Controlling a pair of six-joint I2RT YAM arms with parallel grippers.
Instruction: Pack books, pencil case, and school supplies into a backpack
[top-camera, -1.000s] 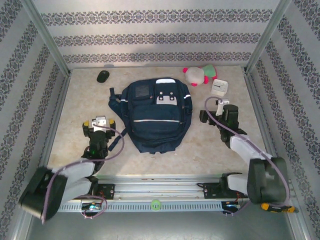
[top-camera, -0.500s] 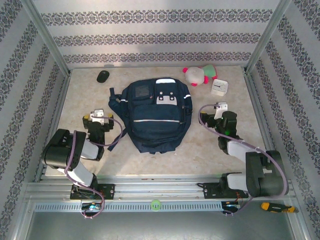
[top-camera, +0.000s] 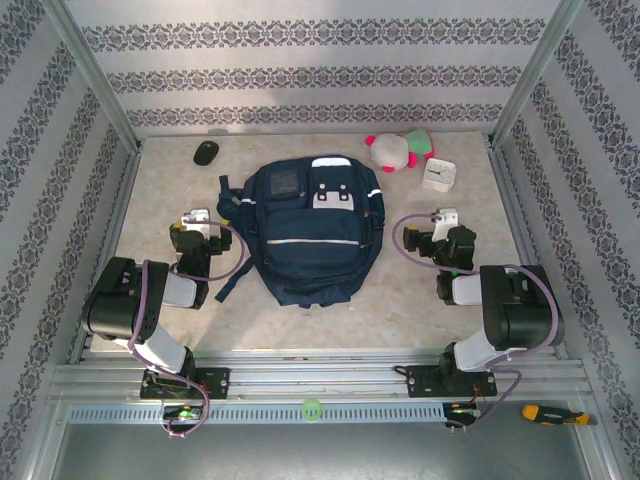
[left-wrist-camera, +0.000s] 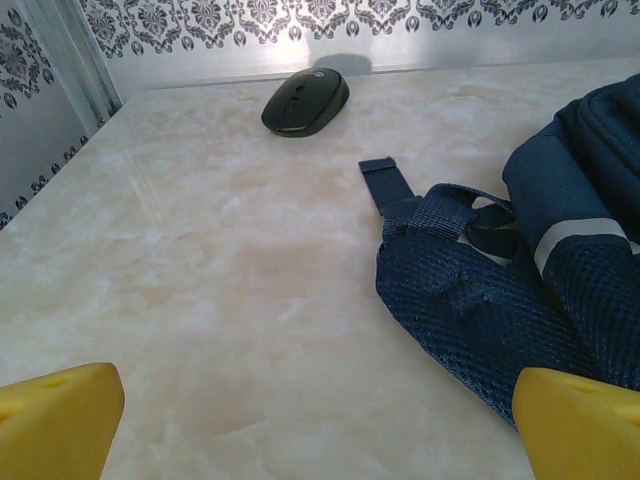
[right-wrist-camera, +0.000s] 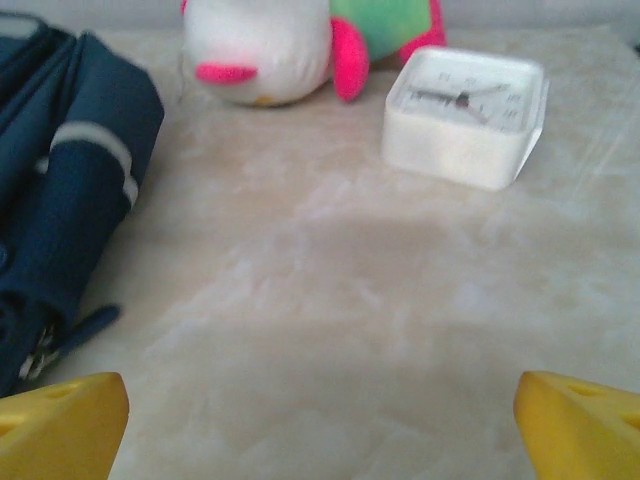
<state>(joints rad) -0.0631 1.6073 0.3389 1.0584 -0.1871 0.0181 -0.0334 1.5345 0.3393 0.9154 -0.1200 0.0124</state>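
Note:
The navy backpack (top-camera: 310, 235) lies flat in the middle of the table, zipped, front pockets up. My left gripper (top-camera: 195, 220) hovers low over the table just left of it, open and holding nothing. In the left wrist view its yellow fingertips (left-wrist-camera: 55, 420) frame bare tabletop, with the backpack's mesh strap (left-wrist-camera: 480, 310) at the right. My right gripper (top-camera: 445, 220) sits to the right of the backpack, also open and holding nothing. In the right wrist view the backpack's side (right-wrist-camera: 60, 190) is at the left. The books, pencil case and school supplies are out of view.
A black computer mouse (top-camera: 206, 152) lies at the back left. A pink-and-white plush toy (top-camera: 398, 150) and a white square clock (top-camera: 439, 174) sit at the back right, ahead of the right gripper. Patterned walls enclose the table on three sides.
Both arms have shifted, their elbows swung forward and slightly inward. The left gripper slid slightly away from me and the right slightly back. Both stayed open.

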